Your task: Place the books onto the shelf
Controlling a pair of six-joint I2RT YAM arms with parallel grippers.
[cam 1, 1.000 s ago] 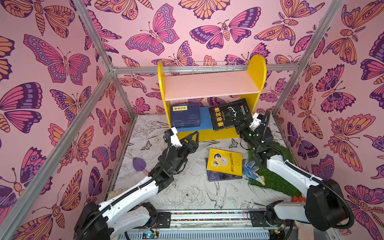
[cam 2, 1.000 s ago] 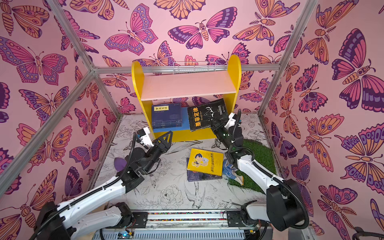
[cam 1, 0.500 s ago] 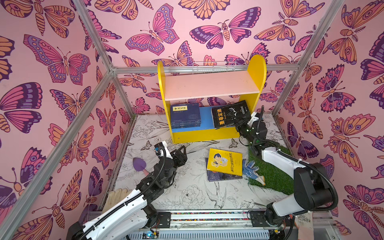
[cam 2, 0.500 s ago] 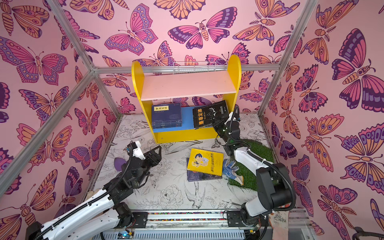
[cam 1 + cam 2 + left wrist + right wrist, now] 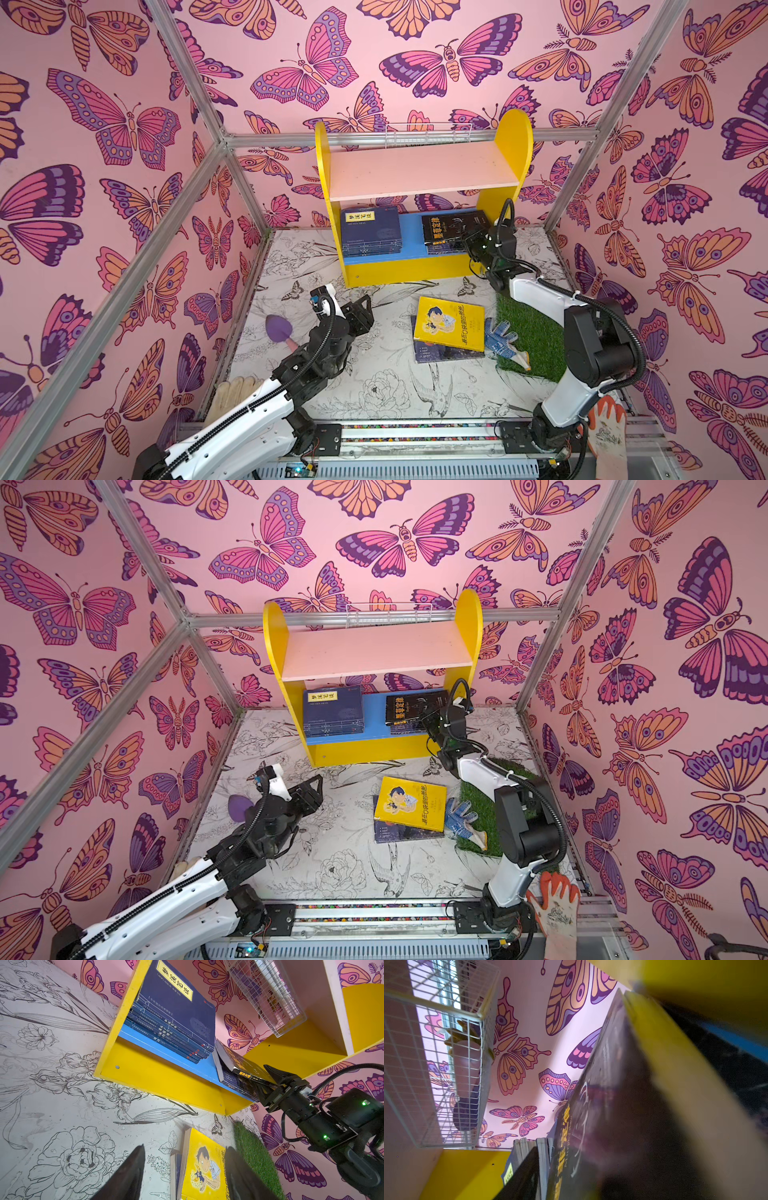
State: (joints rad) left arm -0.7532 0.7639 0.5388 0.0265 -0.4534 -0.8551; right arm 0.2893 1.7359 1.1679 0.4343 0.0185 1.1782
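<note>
Nearest the front rail, the left gripper (image 5: 365, 311) hung over the floral mat (image 5: 374, 395) with its fingers spread and nothing between them, drawn back from the shelf it had reached toward a second before. Toward the mat's right edge two books waited: a yellow book (image 5: 451, 328) lying flat on a dark book (image 5: 432, 355), with a blue dotted glove (image 5: 498, 334) just beside them on the rim of a grass patch (image 5: 532, 332). At the far edge stood the shelf (image 5: 419, 266), where the change showed. The black book (image 5: 446, 226), held tilted a moment earlier, now lay on another dark volume at the right end of the blue lower board (image 5: 411, 237). The right gripper (image 5: 469, 245) sat at its near corner, jaws either side of the cover; whether they pinched it or had let go could not be told. A navy stack (image 5: 370, 230) filled the board's left end, the pink upper board (image 5: 419, 174) lay bare, and a wire basket (image 5: 428, 135) hung behind. That looked like one more book delivered, though the right arm blocked that end of the shelf and the glove crowded the next pick.
</note>
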